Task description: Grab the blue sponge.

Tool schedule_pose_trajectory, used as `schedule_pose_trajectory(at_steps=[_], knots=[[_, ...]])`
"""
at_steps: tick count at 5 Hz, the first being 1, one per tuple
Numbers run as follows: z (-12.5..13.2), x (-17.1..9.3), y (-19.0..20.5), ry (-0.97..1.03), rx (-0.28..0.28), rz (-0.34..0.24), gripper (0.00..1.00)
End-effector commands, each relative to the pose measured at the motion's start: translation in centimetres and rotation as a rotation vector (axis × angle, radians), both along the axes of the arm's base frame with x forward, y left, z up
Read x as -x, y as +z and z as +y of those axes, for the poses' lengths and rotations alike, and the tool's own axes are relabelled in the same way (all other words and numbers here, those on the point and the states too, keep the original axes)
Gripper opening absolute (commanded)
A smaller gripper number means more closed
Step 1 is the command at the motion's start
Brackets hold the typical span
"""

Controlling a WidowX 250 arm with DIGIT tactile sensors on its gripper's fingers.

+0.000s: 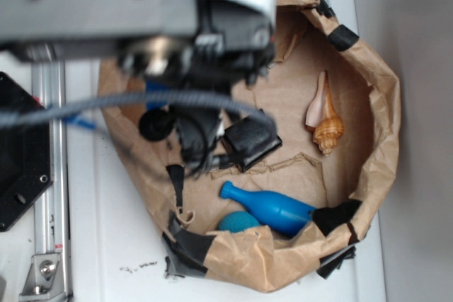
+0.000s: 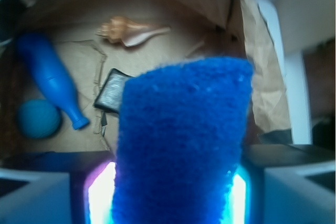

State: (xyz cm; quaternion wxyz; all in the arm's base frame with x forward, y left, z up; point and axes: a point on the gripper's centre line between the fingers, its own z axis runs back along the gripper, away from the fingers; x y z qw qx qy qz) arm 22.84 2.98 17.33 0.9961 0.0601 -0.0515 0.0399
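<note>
sponge: blue sponge (image 2: 181,145) porous, matte, bright | hand (image 2: 176,192): clamped on it

White tabletop (image 1: 106,245), daylight, soft shadows.
Aluminium rail (image 1: 49,175) at 9 o'clock; grey wall (image 1: 425,104) at 3 o'clock.

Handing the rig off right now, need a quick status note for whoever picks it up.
Claw: shut on the blue sponge, which stands up between the fingers in the wrist view.
Arm hangs over the paper-lined bin. Below lie the blue bottle, teal ball, black square and seashell.
Done: sponge grabbed.
Left: nothing obvious; just hold the grip. The exterior view hides the sponge behind the arm.
</note>
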Motion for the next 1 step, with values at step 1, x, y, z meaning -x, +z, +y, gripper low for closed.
schedule_pose_trajectory(at_steps=[1], knots=[[1.73, -0.53, 1.03, -0.045, 0.056, -0.050, 0.00]])
